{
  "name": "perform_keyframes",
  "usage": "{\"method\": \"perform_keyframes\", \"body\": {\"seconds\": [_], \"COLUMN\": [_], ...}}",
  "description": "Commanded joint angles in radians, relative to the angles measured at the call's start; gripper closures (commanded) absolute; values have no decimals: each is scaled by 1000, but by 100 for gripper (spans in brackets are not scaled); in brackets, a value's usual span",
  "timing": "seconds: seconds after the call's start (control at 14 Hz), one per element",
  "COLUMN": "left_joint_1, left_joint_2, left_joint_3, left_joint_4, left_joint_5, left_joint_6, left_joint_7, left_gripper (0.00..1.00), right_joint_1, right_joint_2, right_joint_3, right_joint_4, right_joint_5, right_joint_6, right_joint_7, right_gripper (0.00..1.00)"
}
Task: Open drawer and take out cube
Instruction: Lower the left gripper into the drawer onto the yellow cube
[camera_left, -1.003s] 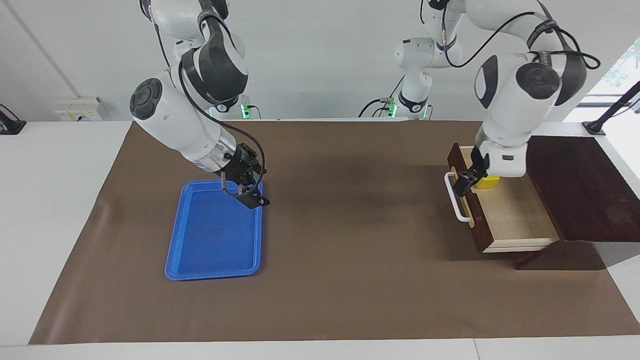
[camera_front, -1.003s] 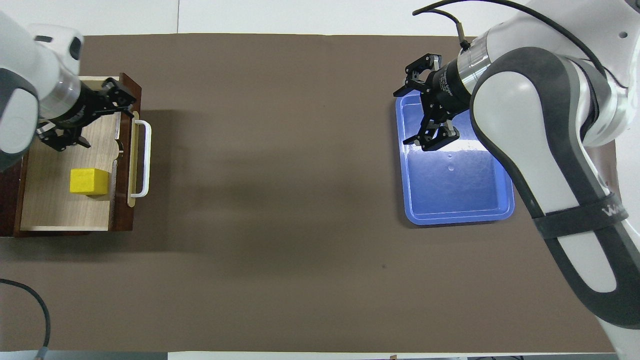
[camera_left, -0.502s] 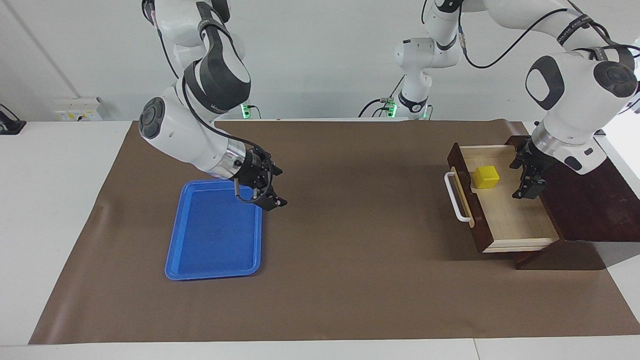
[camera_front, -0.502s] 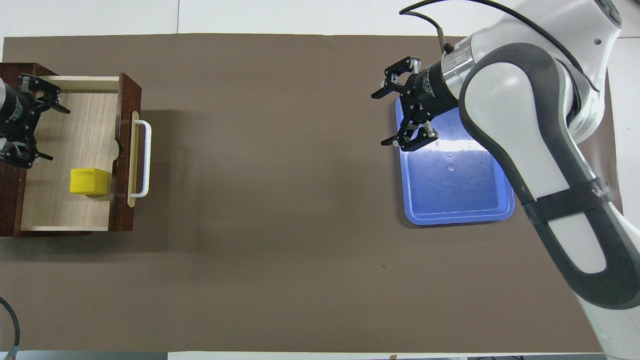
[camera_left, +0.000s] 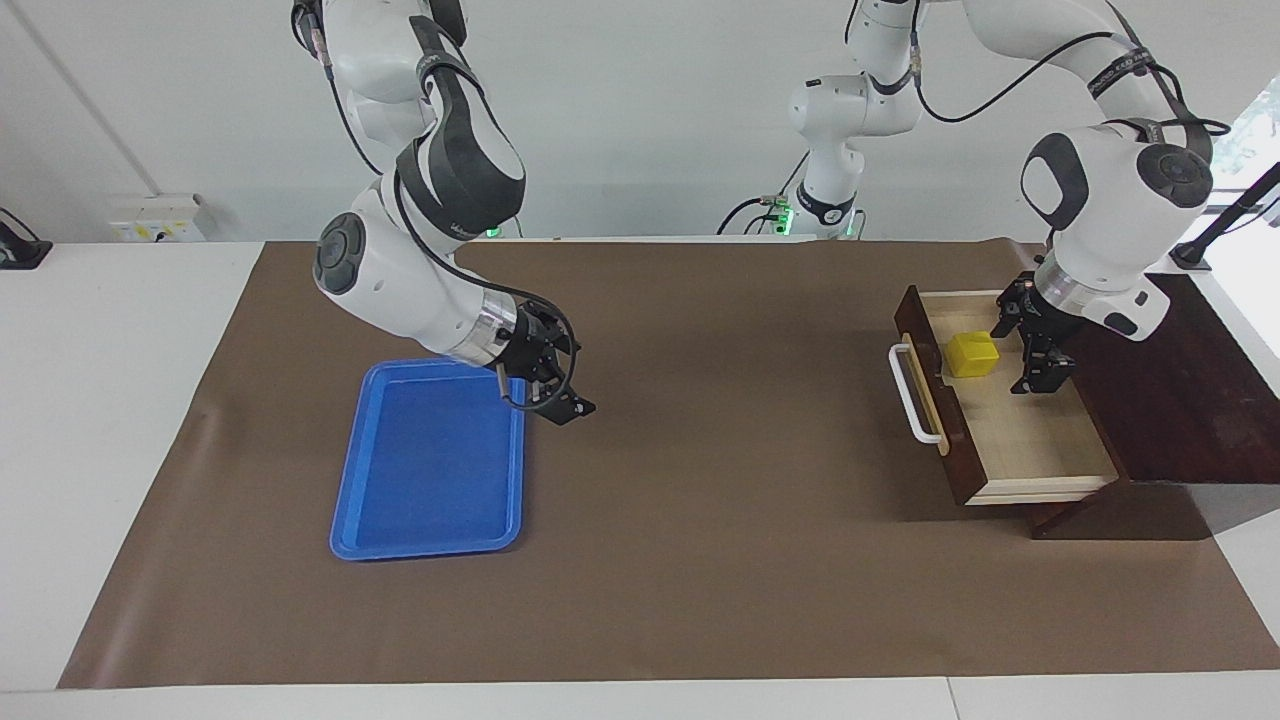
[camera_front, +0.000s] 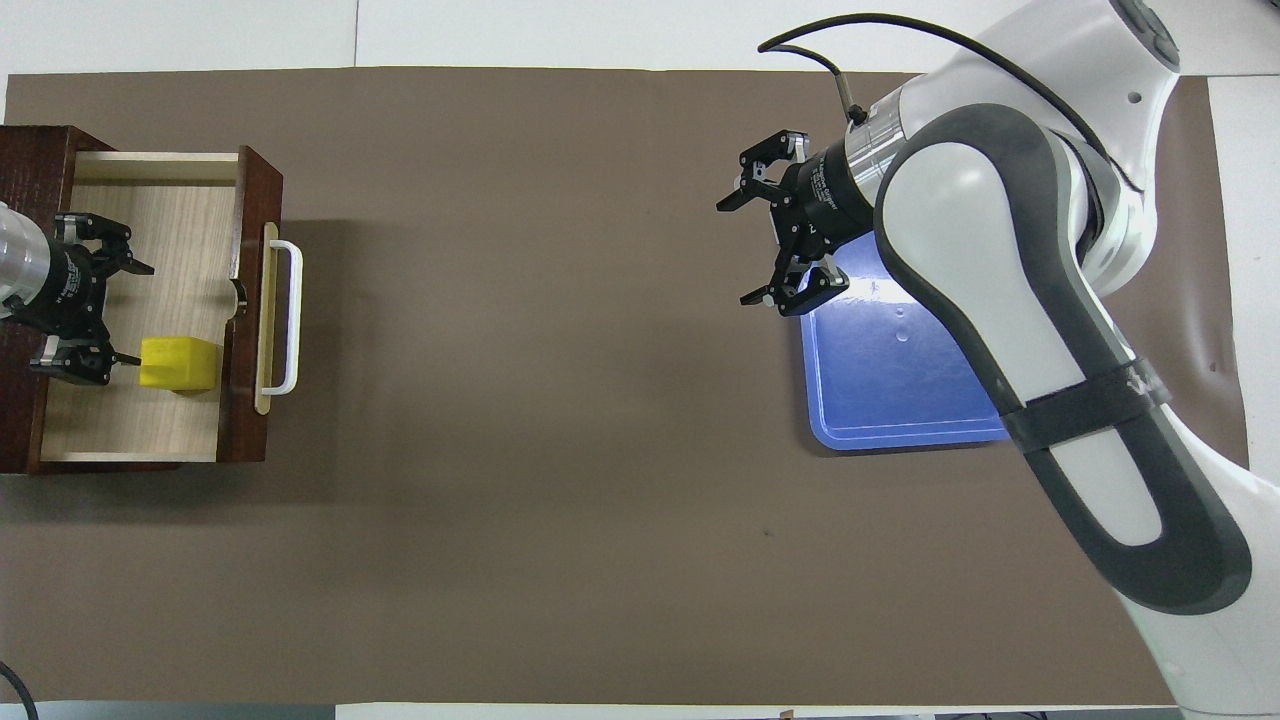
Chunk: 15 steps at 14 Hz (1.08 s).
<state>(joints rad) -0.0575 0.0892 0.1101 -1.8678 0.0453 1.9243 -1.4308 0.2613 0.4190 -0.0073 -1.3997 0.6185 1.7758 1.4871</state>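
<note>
Cube: the cube (camera_left: 972, 354) sits in the open drawer (camera_left: 1030, 440), on the pale floor right by the front panel, in the half nearer the robots.

Drawer: pulled well out of its dark box (camera_left: 1170, 390) at the left arm's end of the worktop (camera_left: 700, 560); the white handle (camera_left: 912, 395) faces the middle of the mat, so the opening step looks done.

Left gripper: the left gripper (camera_left: 1032, 345) hangs over the drawer's interior, jaws spread and holding nothing.

Key relation: the cube lies just beside the jaws, on the side toward the drawer front; in the overhead view 1 finger (camera_front: 75, 362) is level with the cube (camera_front: 178, 362) and the other is farther from the robots. The cube is blocky, no long axis to line up. My read: shift toward the front panel, centre over the cube, then drop.

Right gripper: the right gripper (camera_left: 555, 385) hovers at the edge of the blue tray (camera_left: 425, 470), jaws wide, empty, well apart from the cube.

Nearer arm: the left, clearly.

Risk: a finger catching the front panel, which stands close to the cube.
</note>
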Motion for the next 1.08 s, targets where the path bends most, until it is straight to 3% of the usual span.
{"method": "perform_keyframes", "body": {"seconds": [0.0,0.36,0.72,1.0], "left_joint_1": [-8,-8,-18,-16], "left_joint_2": [-36,-45,-11,-20], "left_joint_3": [19,19,19,23], "left_joint_4": [-74,-119,-45,-8], "left_joint_5": [-13,-13,-12,-12], "left_joint_6": [35,58,51,-25], "left_joint_7": [-11,-13,-19,-7], "left_gripper": [0,0,0,0], "right_joint_1": [-2,-11,-5,21], "right_joint_2": [-34,-51,-52,-42], "right_joint_3": [-3,-8,-11,-2], "right_joint_4": [-70,-102,-125,-128], "right_joint_5": [4,82,153,171], "right_joint_6": [37,62,177,154], "right_joint_7": [-53,-33,74,68], "right_gripper": [0,0,0,0]}}
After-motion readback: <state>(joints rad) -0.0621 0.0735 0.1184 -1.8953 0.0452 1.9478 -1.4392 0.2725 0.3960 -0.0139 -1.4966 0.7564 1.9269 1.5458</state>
